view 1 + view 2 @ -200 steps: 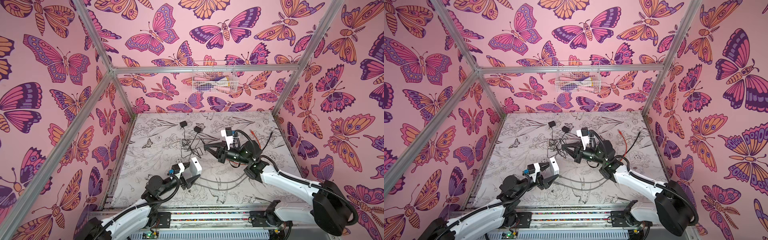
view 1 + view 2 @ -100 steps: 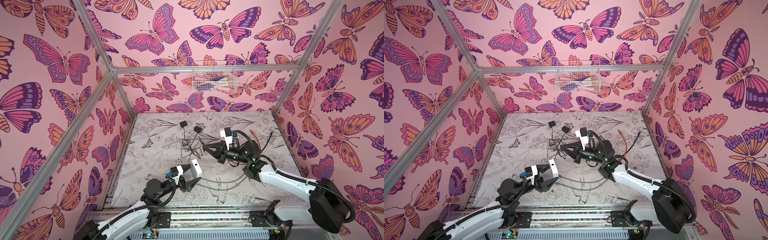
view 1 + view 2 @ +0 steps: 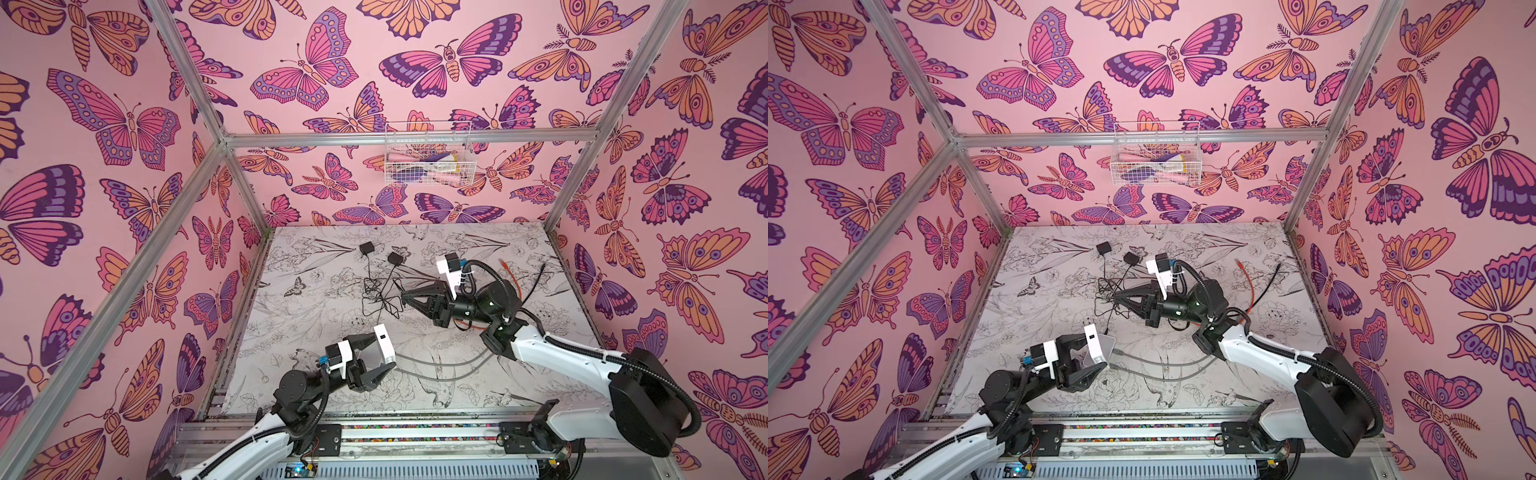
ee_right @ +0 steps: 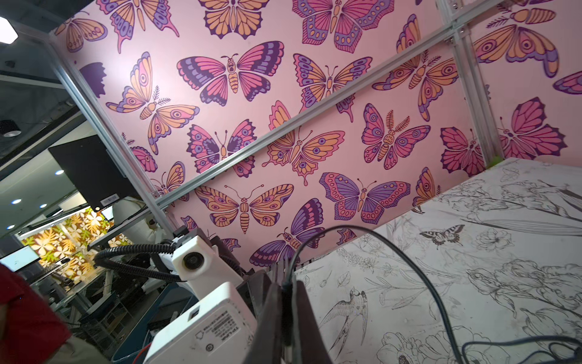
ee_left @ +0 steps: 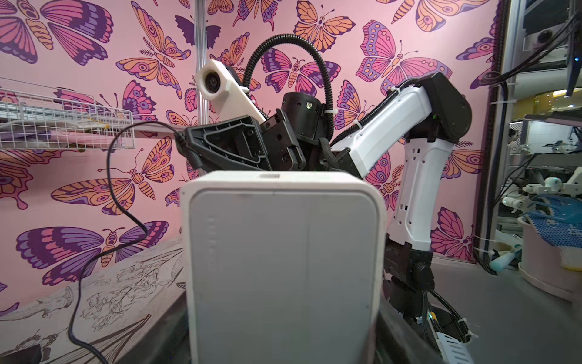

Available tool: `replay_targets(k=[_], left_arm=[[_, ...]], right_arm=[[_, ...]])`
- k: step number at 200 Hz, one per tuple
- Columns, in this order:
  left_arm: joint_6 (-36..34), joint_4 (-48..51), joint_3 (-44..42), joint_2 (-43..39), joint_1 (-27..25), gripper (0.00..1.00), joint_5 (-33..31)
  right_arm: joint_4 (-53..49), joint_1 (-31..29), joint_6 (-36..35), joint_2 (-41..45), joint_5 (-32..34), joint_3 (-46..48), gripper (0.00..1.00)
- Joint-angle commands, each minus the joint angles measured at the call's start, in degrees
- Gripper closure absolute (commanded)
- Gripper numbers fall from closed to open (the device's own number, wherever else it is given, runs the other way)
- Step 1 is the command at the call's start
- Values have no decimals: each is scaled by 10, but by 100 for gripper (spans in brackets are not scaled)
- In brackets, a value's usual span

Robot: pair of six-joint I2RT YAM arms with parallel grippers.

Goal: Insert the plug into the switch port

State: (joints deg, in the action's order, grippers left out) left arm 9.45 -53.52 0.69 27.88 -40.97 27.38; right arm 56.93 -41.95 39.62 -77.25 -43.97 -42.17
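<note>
In both top views the left fingers [image 3: 374,376] grasp the white switch [image 3: 384,343] and hold it up off the surface [image 3: 316,266], near the front. The right fingers [image 3: 422,298] are clenched tight. They point left, past the back of the switch, and are well apart from it. A thin black wire [image 3: 374,291] runs from their tip down to a messy pile on the surface. Two grey cables [image 3: 1163,365] lie just beside the switch.

In the left wrist view the switch [image 5: 283,268] fills the middle. Past it, the right fingers [image 5: 226,141] are pressed together, and the black wire [image 5: 108,176] loops out of their tip.

In the right wrist view the right fingers [image 4: 307,324] pinch the black wire [image 4: 346,227] between them. The plug should be at the end of that wire, but I cannot see it. The switch [image 4: 204,331] shows close by, with a small dark hole [image 4: 194,313] that may be the port.

Here is what I think could go wrong. The wire is thin and bendy, so the plug could tip and miss the hole. The pile on the surface could tug the wire and pull the plug crooked. The switch hangs in the air, so a hard push could turn it or slide it out of the left fingers.
</note>
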Motion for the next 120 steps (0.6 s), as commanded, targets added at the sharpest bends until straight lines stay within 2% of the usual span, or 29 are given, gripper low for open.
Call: replay_targets(k=[1,64,120], left_arm=[[6,6,-21,-2,-4,100,38],[14,-22,-2,65,-5,100,42],[20,-84,0,129,-4,100,44]], right_arm=[[30,-17,-3,13,-20,-2,100],[-40,-46,-62,53,-24,-8,100],[-23,-68,-63,27,-20,8,100]])
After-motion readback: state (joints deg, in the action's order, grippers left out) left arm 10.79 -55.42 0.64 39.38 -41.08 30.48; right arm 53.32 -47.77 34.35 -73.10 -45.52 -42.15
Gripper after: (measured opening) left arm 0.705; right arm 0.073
